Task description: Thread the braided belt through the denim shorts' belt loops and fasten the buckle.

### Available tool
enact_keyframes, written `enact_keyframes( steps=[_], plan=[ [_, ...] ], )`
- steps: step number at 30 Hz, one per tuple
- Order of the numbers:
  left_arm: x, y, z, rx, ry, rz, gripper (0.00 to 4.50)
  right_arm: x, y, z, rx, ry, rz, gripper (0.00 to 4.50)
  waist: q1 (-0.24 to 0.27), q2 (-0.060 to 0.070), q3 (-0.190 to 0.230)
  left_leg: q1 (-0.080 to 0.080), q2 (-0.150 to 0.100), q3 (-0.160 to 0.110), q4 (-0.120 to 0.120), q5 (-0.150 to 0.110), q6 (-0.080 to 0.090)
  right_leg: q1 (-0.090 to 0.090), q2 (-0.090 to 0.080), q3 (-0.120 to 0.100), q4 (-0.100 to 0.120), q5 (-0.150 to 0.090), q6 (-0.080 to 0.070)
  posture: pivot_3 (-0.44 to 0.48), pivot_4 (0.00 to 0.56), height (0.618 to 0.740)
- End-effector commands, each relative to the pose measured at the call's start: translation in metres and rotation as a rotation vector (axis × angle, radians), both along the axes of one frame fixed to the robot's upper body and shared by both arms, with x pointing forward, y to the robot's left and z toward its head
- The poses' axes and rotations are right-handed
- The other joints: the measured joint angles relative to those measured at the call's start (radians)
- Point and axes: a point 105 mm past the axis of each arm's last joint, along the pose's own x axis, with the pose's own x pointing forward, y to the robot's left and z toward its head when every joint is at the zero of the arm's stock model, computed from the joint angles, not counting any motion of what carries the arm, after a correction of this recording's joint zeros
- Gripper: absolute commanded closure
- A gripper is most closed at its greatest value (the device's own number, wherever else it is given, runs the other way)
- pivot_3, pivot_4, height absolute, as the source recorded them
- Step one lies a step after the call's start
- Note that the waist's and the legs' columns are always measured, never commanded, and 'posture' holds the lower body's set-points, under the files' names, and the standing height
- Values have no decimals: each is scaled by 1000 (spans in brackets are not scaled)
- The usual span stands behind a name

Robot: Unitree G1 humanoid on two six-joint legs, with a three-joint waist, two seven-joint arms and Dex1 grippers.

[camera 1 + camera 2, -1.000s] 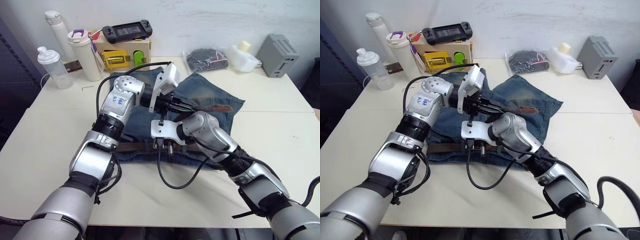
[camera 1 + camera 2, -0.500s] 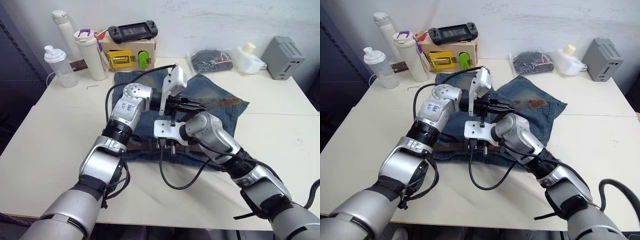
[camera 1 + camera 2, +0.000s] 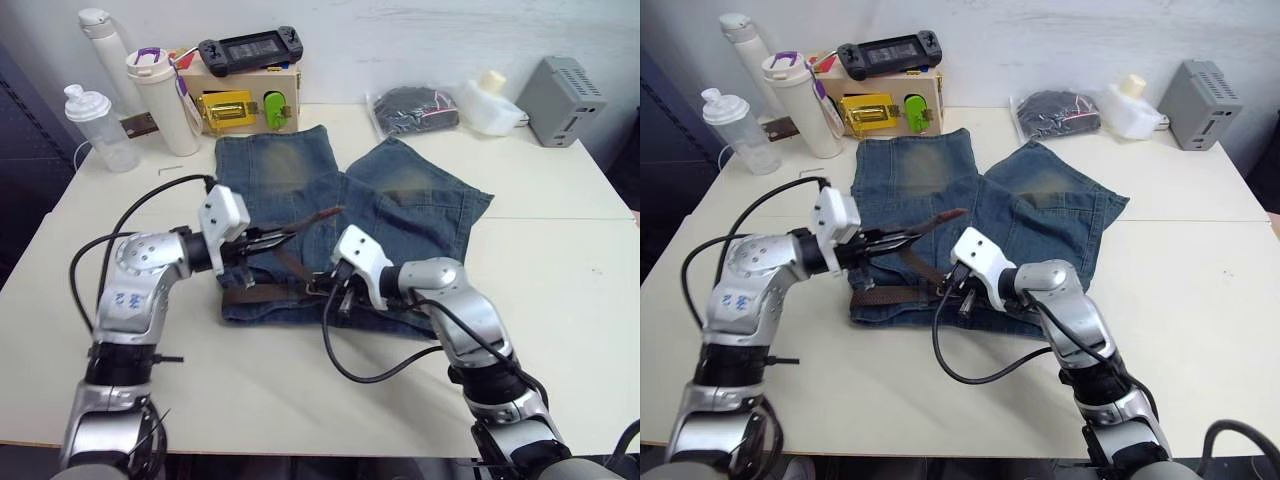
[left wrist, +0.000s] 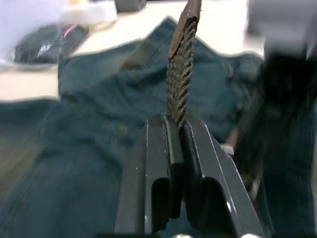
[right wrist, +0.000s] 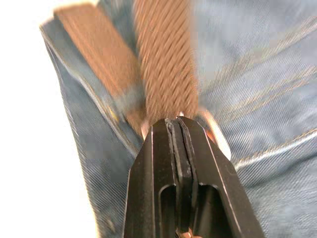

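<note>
The denim shorts (image 3: 400, 200) lie flat on the table with the waistband toward me. The braided belt (image 3: 262, 294) runs along the left half of that waistband. Its free end (image 3: 318, 216) rises off the cloth, and my left gripper (image 3: 280, 237) is shut on it just over the shorts' left side; the left wrist view shows the belt (image 4: 179, 84) pinched between the fingers (image 4: 156, 163). My right gripper (image 3: 322, 287) is at the middle of the waistband, shut at the silver buckle (image 5: 214, 135). The belt loops are too small to make out.
At the back left stand a clear shaker (image 3: 88, 125), a white tumbler (image 3: 155, 95), a tall white bottle (image 3: 100, 40) and a wooden box (image 3: 240, 100) with a game console on top. A dark pouch (image 3: 410, 105), a white container (image 3: 490, 100) and a grey box (image 3: 568, 88) sit at the back right.
The left arm has dropped and swung left, drawing the belt's free end from the right leg to over the left side. The right gripper has stayed at the waistband. The camera shifted too.
</note>
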Motion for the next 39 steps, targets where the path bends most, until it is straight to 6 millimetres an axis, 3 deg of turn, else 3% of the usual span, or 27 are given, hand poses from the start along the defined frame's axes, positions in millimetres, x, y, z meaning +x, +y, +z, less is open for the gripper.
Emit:
enact_keyframes(
  steps=[1, 5, 10, 16, 19, 30, 39],
  plan=[
    [-15, -1, 5, 57, -67, -10, 4500, -14, -7, 28, 121, -31, 0, 4419, 2, 0, 0, 0, 0, 0, 0, 0, 0, 0, 0, 0, 0, 0, 0, 0, 150, 740],
    [-28, 0, -16, 186, -79, -35, 4500, -26, -21, 17, 82, -42, -40, 4419, -1, 1, 1, 0, 0, 0, -3, 0, 0, 0, 0, 0, -2, 0, 0, 0, 150, 740],
    [-26, 9, -35, 281, -65, -9, 4500, -41, -23, -3, 5, -79, -58, 4419, -3, 1, 1, 0, 0, 1, -5, 0, 0, 0, 0, 0, -4, 0, 0, 0, 150, 740],
    [-24, 9, -36, 253, -49, -5, 4500, -32, -32, -17, -176, -333, -114, 1593, -2, 1, 2, 1, 1, 5, -6, 1, 1, 0, 0, 1, -7, 0, 0, 0, 150, 740],
    [-21, 8, -31, 212, -38, 2, 4500, -31, -23, -23, -268, -552, -93, 197, -2, 1, 2, 1, 1, 5, -6, 1, 1, 0, 0, 1, -7, 0, 0, 0, 150, 740],
    [-16, 9, -19, 161, -23, 13, 4500, -11, -28, -37, -480, -789, -151, 92, -2, 1, 2, 1, 1, 5, -5, 1, 1, 0, 1, 1, -5, 0, 0, 0, 150, 740],
    [-13, 10, -18, 159, -21, 14, 4500, -31, -33, -30, -430, -768, -69, 92, -1, 1, 2, 1, 1, 5, -3, 1, 1, 0, 1, 1, -3, 0, 0, 0, 150, 740]
  ],
)
